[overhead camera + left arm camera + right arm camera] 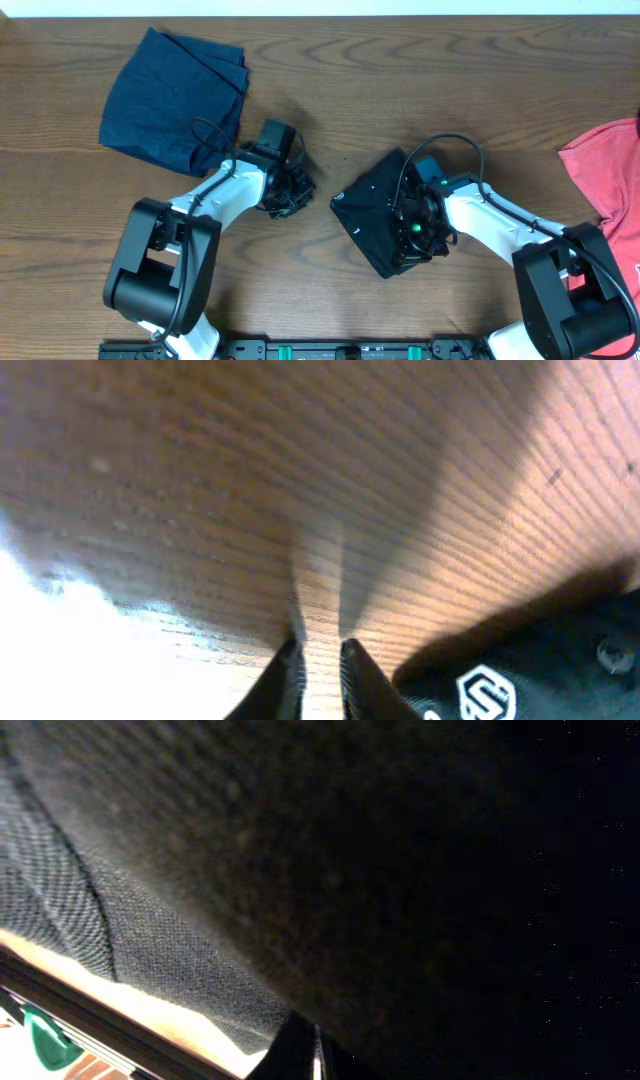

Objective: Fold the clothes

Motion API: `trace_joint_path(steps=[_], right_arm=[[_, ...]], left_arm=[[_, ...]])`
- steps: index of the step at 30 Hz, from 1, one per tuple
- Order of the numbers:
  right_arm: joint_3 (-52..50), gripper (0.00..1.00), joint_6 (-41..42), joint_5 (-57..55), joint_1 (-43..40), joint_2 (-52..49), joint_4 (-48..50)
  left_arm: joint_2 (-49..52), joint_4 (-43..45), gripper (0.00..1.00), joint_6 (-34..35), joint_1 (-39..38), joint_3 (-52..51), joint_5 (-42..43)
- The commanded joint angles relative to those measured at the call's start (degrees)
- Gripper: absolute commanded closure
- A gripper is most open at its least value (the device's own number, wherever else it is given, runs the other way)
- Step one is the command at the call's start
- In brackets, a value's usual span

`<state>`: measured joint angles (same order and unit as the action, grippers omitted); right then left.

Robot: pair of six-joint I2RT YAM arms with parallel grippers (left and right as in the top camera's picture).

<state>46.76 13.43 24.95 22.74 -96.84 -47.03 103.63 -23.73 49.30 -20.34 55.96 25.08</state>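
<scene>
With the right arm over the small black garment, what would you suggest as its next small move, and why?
Probably pinch and straighten the folded black cloth garment where it lies. The black one already looks compactly folded, the right gripper presses down on it, and the left gripper sits apart over bare wood, nearly shut and empty.

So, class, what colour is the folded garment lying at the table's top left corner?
Navy blue: the folded navy cloth garment shows best in the overhead view.

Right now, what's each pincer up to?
Left pincer nearly shut, empty over bare table. Right pincer pressed on black garment, jaws unclear. Nothing in the way.
</scene>
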Motion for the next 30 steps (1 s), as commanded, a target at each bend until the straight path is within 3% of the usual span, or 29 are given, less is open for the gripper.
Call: trace_joint_path(steps=[1,5,9,12,15,20,24,30], right_arm=[[0.4,0.93,-1.3,-3.4,0.0,-0.1,0.2],[3.7,0.87,-6.5,3.0,-0.9,7.3,-1.9],[8.1,0.84,-6.8,3.6,-3.2,17.9,-1.9],[9.6,0.83,0.0,-2.0,-5.6,24.2,0.4],[9.6,0.91,5.9,-11.4,-7.7,26.9,-0.3],[8.0,0.95,6.5,-14.2,-9.5,24.1,-0.6],[5.0,0.99,9.1,-14.8,-9.7,17.2,-0.2],[2.7,0.99,12.3,-15.9,-9.7,5.0,0.0]], left_arm=[[-2.9,-0.2,0.77,-7.5,0.2,-0.1,3.5],[-6.3,0.3,0.67,-18.1,0.1,1.5,9.1],[-9.0,3.9,0.5,-28.3,-0.8,1.8,11.8],[-8.6,5.5,0.45,-33.3,-2.1,1.8,11.8],[-7.5,6.1,0.44,-36.5,-4.1,1.8,11.8],[-5.2,6.8,0.41,-41.7,-8.8,1.8,11.8],[-3.2,5.0,0.42,-42.2,-11.4,1.6,7.7],[-1.4,-2.4,0.53,-42.3,-11.4,1.6,-2.1]])
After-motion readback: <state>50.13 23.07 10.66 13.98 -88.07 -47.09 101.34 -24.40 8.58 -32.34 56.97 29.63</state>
